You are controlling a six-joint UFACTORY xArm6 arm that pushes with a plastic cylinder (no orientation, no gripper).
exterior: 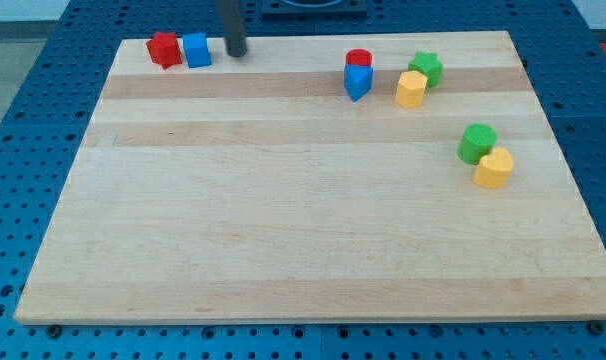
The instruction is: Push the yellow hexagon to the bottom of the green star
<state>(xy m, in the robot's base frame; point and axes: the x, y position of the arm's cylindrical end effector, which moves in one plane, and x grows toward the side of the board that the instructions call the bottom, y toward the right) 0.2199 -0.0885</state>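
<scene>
The yellow hexagon (411,89) is a stubby little block near the view's top right, touching the lower left of the green star (426,68). No pincer here to be apart or together, just a dark rod, and my tip (237,52) rests near the top edge, just right of the blue cube (196,49), well apart from the hexagon. The worktop (283,220) is pale wood on a blue pegboard base (23,130).

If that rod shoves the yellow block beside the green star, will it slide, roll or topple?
The yellow hexagon looks squat and flat-bottomed, so it probably slides rather than rolls or topples. The wooden board looks smooth, so little force seems needed. It sits close against the green star, which may get nudged. My tip is far off.
</scene>
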